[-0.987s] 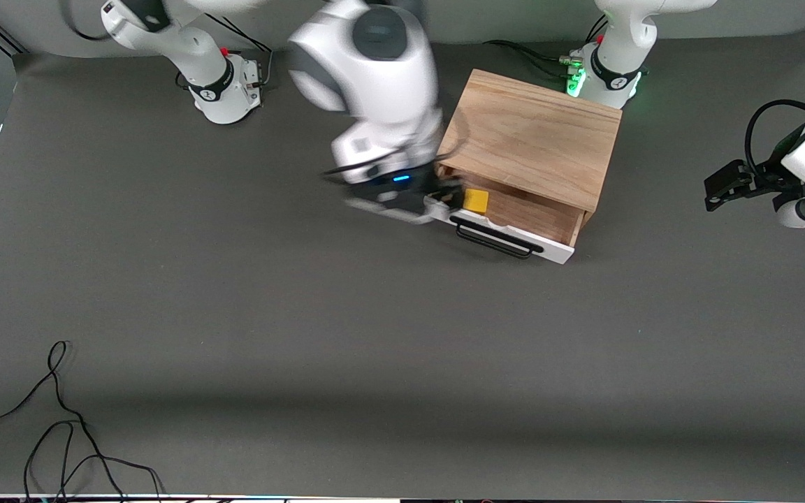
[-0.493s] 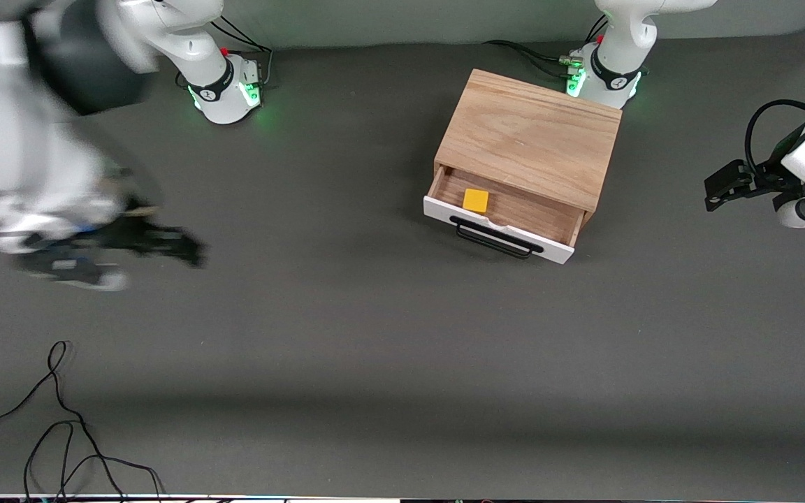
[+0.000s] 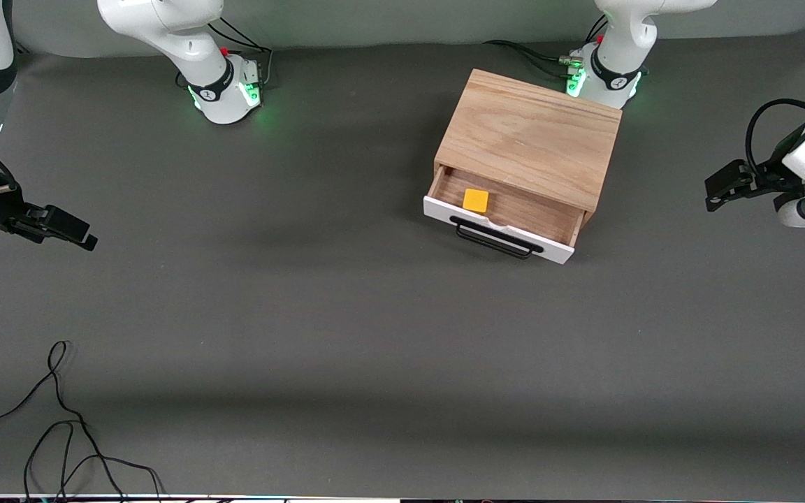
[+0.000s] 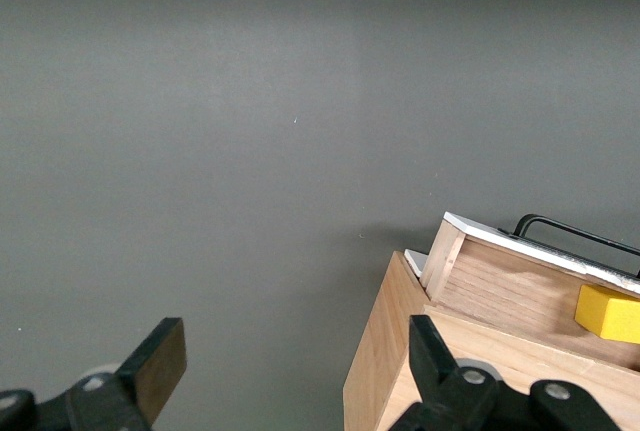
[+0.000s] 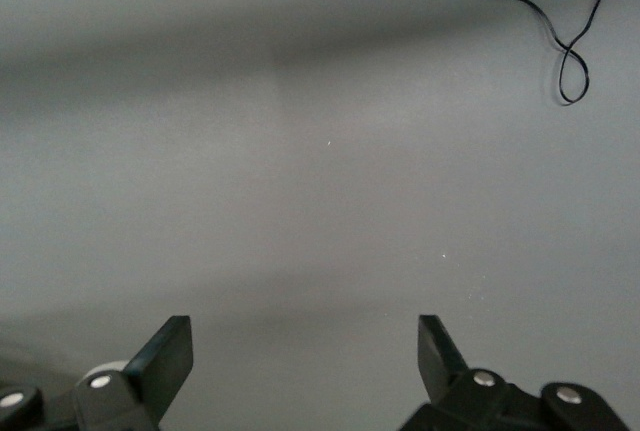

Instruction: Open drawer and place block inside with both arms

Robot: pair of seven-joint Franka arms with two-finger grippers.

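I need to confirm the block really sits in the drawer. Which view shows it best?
The front view: the block lies whole inside the open drawer. The left wrist view catches only part of it; the right wrist view shows none.

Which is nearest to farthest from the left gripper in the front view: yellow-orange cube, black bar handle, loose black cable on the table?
From the left gripper, open over the left arm's end of the table:
1. Black bar handle, on the white drawer front.
2. Yellow-orange cube, inside the open drawer.
3. Loose black cable, at the right arm's end, nearest the camera.
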